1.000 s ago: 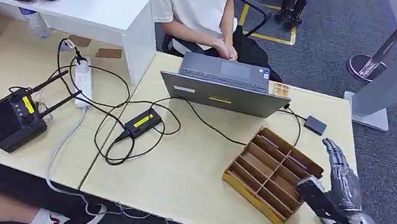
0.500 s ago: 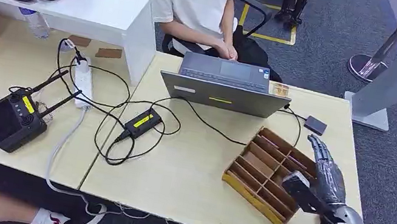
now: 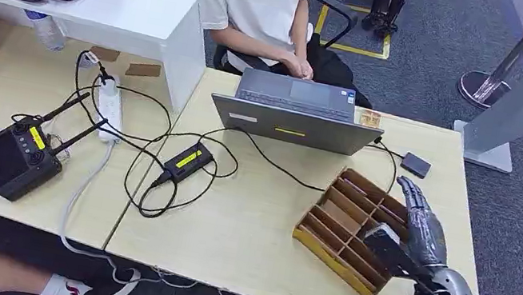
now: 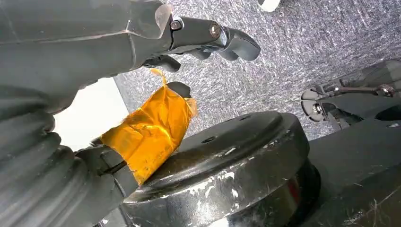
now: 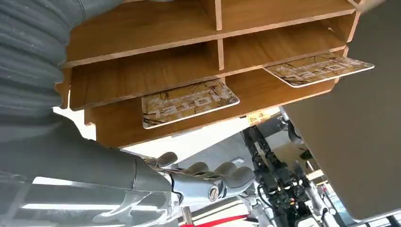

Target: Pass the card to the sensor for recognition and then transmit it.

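Your right robot hand (image 3: 416, 228) has slid in over the wooden divider tray (image 3: 348, 211) since a second ago, when it hung off the tray's right side. Its fingers are held close together and slightly curled, holding nothing, palm above the tray's right-hand compartments. The right wrist view catches two patterned cards (image 5: 190, 101) lying in neighbouring slots; their print reads HOTEL, upside down. The left robot hand (image 4: 142, 71) hangs down by the carpet, fingers loosely curled around nothing, orange tape on its thumb. The small dark sensor (image 3: 415, 165) sits on the table (image 3: 243, 234) beyond the tray.
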`<action>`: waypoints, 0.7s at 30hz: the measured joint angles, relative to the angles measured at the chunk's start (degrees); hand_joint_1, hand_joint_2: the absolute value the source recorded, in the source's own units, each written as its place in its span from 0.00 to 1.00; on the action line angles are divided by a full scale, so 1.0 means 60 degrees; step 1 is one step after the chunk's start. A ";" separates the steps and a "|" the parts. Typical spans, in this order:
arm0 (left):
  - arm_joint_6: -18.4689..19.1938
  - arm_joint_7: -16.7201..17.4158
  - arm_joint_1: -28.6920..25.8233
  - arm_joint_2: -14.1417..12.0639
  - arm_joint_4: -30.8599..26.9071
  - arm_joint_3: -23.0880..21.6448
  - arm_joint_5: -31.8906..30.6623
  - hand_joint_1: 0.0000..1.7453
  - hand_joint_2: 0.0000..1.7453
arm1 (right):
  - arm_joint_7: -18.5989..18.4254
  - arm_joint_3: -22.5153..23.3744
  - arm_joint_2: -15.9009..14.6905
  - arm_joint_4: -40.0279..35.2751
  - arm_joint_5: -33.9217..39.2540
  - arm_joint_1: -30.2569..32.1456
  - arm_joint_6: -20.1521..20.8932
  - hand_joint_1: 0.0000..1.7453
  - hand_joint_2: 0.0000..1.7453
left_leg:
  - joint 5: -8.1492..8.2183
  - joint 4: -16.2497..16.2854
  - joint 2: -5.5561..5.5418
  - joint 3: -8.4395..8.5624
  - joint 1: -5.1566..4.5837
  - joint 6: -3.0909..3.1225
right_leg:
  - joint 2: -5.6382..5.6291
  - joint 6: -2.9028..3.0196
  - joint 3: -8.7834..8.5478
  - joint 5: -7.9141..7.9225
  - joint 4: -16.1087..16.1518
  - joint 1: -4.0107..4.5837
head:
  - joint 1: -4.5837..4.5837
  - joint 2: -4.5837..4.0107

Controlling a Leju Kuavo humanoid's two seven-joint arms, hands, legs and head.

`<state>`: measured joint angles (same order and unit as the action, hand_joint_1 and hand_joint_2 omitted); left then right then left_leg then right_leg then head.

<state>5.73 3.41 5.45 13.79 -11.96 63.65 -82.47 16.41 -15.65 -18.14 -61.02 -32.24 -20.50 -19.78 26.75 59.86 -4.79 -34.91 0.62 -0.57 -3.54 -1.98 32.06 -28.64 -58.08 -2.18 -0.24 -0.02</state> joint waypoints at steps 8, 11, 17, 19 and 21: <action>0.0004 0.0000 0.0000 0.0000 0.0000 -0.0007 -0.0029 0.00 1.00 | 0.0000 -0.0044 0.0011 0.0040 0.0004 -0.0046 0.0000 1.00 1.00 | 0.0000 0.0000 0.0001 0.0000 0.0000 0.0000 | 0.0000 0.0000 0.0000 0.0000 0.0000 0.0000 | 0.0000 0.0000; 0.0022 0.0000 0.0000 -0.0011 0.0000 -0.0018 -0.0047 0.00 1.00 | 0.0051 -0.0066 0.0015 0.0080 0.0022 -0.0082 0.0029 1.00 1.00 | 0.0000 0.0000 0.0001 0.0000 0.0000 0.0000 | 0.0000 0.0000 0.0000 0.0000 0.0000 0.0000 | 0.0000 0.0003; 0.0044 0.0000 -0.0002 -0.0022 0.0000 -0.0043 -0.0069 0.00 1.00 | 0.0098 -0.0113 0.0033 0.0084 0.0022 -0.0098 0.0066 1.00 1.00 | 0.0000 0.0000 0.0001 0.0001 0.0000 0.0000 | 0.0000 0.0000 0.0000 0.0000 0.0000 0.0001 | 0.0000 0.0000; 0.0044 0.0007 -0.0004 -0.0022 0.0000 -0.0088 -0.0080 0.00 1.00 | 0.0098 -0.0142 0.0062 0.0087 0.0004 -0.0100 0.0062 1.00 1.00 | 0.0000 0.0000 0.0001 0.0001 0.0001 0.0000 | 0.0000 0.0000 0.0000 0.0000 0.0000 0.0001 | 0.0000 0.0000; 0.0047 0.0018 -0.0002 -0.0022 0.0000 -0.0142 -0.0098 0.00 1.00 | 0.0109 -0.0160 0.0084 0.0095 0.0000 -0.0112 0.0033 1.00 1.00 | 0.0000 0.0000 0.0002 0.0002 0.0001 0.0000 | -0.0001 0.0000 0.0000 0.0000 0.0000 0.0001 | 0.0004 0.0000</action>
<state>6.01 3.52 5.44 13.66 -11.96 62.79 -83.06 17.07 -16.61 -17.64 -60.46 -32.24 -21.16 -19.58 26.75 59.86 -4.78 -34.90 0.63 -0.57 -3.55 -1.98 32.06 -28.64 -58.08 -2.18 -0.22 -0.02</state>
